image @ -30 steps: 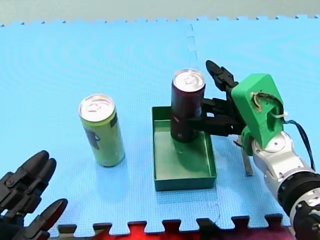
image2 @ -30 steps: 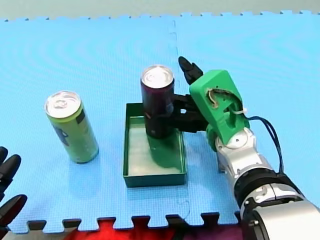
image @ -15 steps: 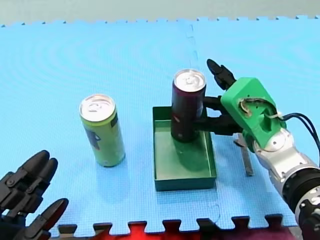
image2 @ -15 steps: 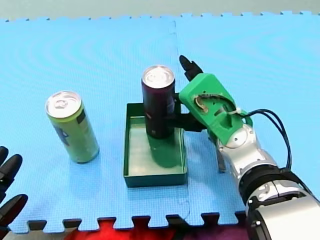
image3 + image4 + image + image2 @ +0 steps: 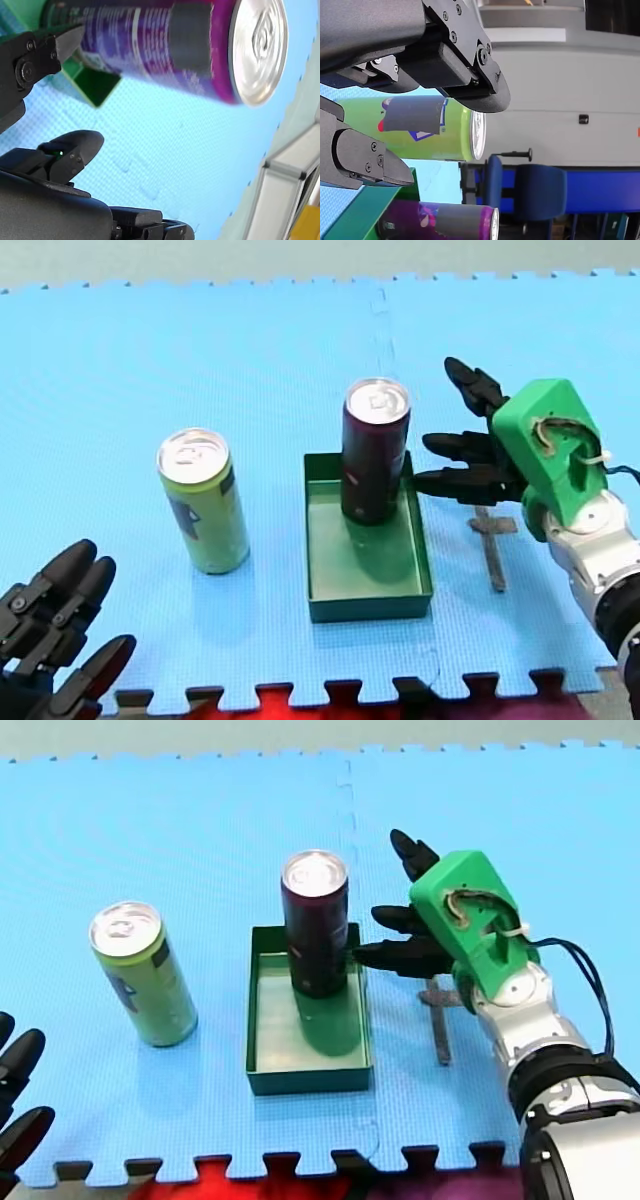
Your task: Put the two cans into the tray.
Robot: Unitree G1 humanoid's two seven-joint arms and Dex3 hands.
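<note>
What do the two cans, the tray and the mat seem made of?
Purple can and green can: likely aluminium, from the bright silvery tops with pull tabs and the glossy printed sides.
Tray: probably rigid plastic; uniform green, thin walls, slight sheen.
Mat: foam; matte blue, fine texture, jigsaw-toothed edges.
Both hands hold nothing: right hand beside the purple can, left hand at the near-left corner.

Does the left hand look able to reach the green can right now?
Probably yes: the left hand is at the near left, with only open mat between it and the green can.
</note>
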